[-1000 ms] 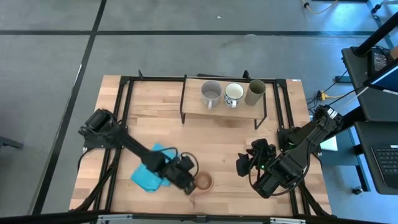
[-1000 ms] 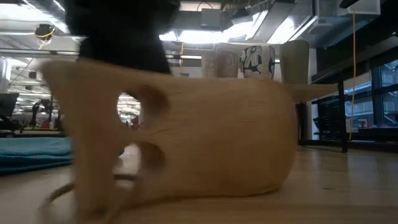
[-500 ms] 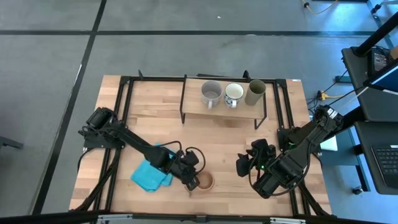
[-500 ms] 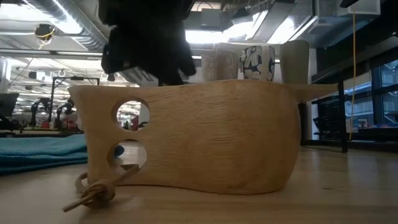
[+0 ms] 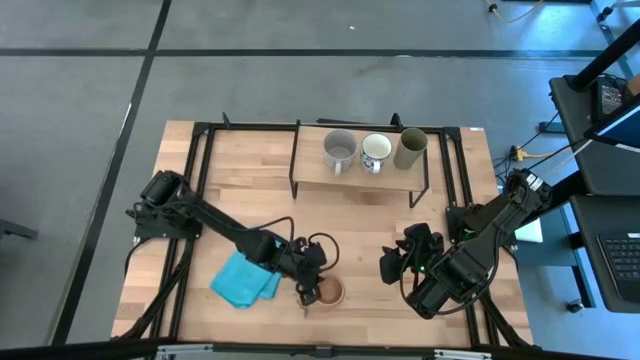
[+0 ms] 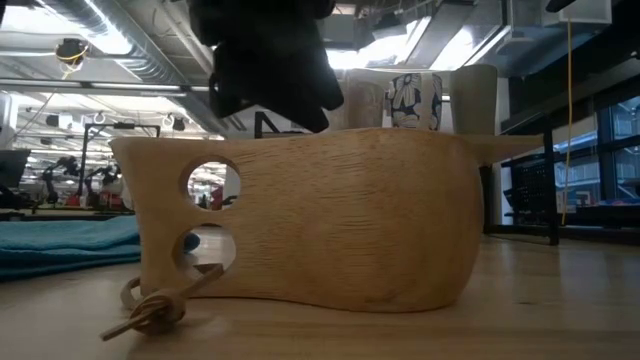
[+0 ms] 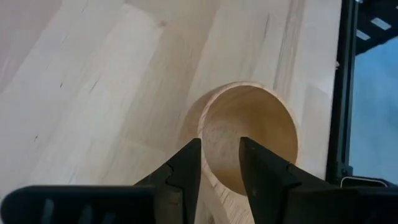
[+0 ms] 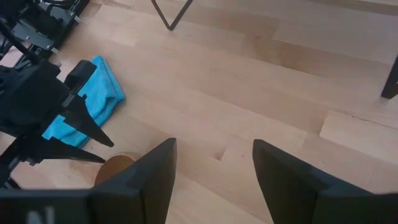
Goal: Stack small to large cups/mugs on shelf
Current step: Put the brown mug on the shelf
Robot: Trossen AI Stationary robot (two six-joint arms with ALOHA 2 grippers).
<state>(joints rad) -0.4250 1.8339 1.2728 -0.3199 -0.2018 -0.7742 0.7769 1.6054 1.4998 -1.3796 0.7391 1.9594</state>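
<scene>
The high view looks straight down on the whole table [image 5: 360,225]. The low view sits at tabletop level, almost against the wooden cup [image 6: 320,215] — it fills the picture. Both wrist views look down near that cup — shared by all four.

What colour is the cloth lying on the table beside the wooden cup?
Bright blue, turquoise-leaning. The cloth shows best in the high view, just left of the wooden cup.

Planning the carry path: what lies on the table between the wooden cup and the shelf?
Nothing: in the high view, the tabletop between the wooden cup and the shelf is bare wood.
</scene>
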